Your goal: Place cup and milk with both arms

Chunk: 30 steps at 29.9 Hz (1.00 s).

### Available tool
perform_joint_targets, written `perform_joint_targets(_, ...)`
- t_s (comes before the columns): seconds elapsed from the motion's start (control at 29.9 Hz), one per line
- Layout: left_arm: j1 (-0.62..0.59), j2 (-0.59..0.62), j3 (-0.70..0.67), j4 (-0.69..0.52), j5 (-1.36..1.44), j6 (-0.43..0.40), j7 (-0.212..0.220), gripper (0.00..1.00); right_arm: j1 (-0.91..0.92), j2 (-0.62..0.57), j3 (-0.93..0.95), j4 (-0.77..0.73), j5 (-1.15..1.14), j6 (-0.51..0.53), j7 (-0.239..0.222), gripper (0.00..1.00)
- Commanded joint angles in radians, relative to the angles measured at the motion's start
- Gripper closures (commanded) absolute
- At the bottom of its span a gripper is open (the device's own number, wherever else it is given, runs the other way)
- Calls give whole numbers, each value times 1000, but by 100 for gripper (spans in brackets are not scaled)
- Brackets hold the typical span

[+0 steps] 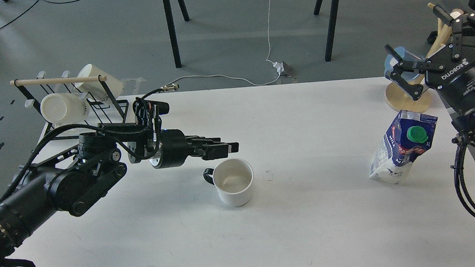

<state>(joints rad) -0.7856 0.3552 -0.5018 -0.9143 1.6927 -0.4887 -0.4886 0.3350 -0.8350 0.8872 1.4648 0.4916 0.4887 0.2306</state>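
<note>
Both grippers were empty: left gripper narrow, just above the cup mid-table; right gripper wide, beyond the milk at the right edge. Ceramic looked stiff, slippery — grip the rim; the upright carton seemed soft — pinch its middle gently.

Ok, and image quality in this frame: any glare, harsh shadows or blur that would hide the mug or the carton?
Head view: light is soft and even, shadows under the cup and milk are faint. The white table is bright but not blown out. The carton's print is slightly soft yet readable. The left gripper is dark against its own body, so its fingers blur together; the right gripper reads clearly, open.
</note>
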Motion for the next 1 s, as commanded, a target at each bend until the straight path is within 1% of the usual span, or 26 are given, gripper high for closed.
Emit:
perform_joint_targets(0.0, -3, 37, -69, 12, -306, 0, 0, 6, -33, -22, 56, 5, 202, 0, 67, 3)
perform_joint_targets(0.1, 22, 63, -122, 17, -632, 0, 0, 6, -68, -45, 73, 5, 399, 0, 72, 3)
perform_joint_targets(0.2, 71, 109, -132, 17, -926, 0, 0, 6, -109, -79, 87, 12, 453, 0, 76, 3)
perform_joint_targets(0.3, 97, 140, -136, 15, -1094, 0, 0, 5, -193, -119, 110, 38, 482, 0, 78, 3)
perform_joint_targets(0.57, 210, 131, -210, 14, -1122, 0, 0, 4, -483, -179, 119, 43, 602, 0, 78, 3)
perform_joint_targets(0.74, 232, 130, -210, 14, -1116, 0, 0, 3, -626, -179, 104, 57, 598, 0, 75, 3)
perform_joint_targets(0.87, 232, 105, -212, 15, -1116, 0, 0, 3, -738, -167, 64, 86, 552, 0, 72, 3)
perform_joint_targets(0.94, 232, 99, -210, 17, -1114, 0, 0, 3, -748, -150, 33, 86, 523, 0, 75, 3)
perform_joint_targets(0.97, 233, 94, -210, 17, -1114, 0, 0, 3, -748, -121, 13, 83, 506, 0, 75, 3)
